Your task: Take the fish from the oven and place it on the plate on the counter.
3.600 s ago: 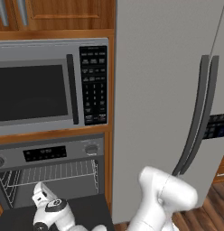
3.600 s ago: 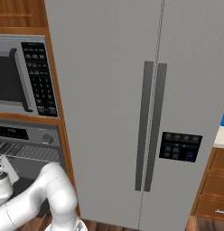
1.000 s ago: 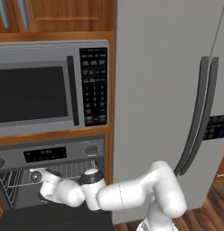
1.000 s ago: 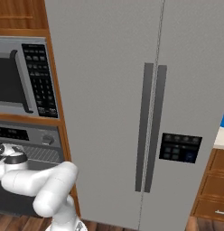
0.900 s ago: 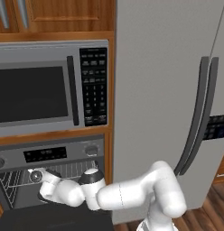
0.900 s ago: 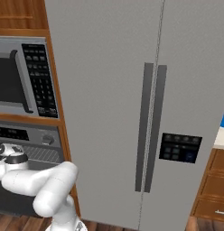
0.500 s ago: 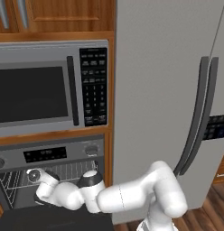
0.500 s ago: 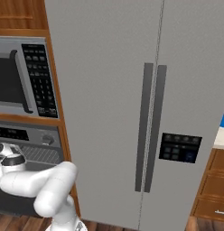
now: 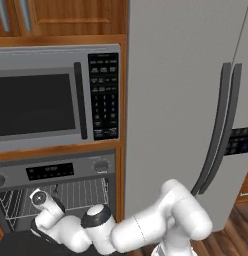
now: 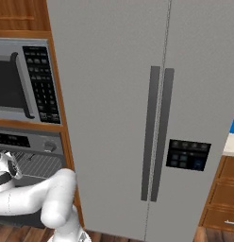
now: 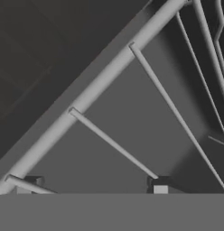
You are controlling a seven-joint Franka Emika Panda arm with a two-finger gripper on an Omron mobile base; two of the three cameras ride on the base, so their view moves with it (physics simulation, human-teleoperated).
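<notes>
The gripper (image 11: 92, 186) is seen at the bottom edge of the hand view, its two dark fingertips (image 11: 159, 184) spread wide with nothing clasped between them. Just beyond them the wire rack (image 11: 105, 85) is met: its thick front bar runs on a slant from the lower left to the upper right of the frame, and thinner wires branch from it toward the lower right. The wires are bare where the hand looks.

Where the fish lies cannot be told. It is judged to rest farther in on the rack, toward the right of the hand view, so neither its bearing from the fingertips nor its long axis can be fixed before the hand is swung along the wires.

In the left base view the arm is reached into the lower left of the frame, into the open oven (image 9: 61, 171). Above it the microwave (image 9: 46, 102) is set, and to the right the refrigerator (image 9: 191, 100) fills the frame.
</notes>
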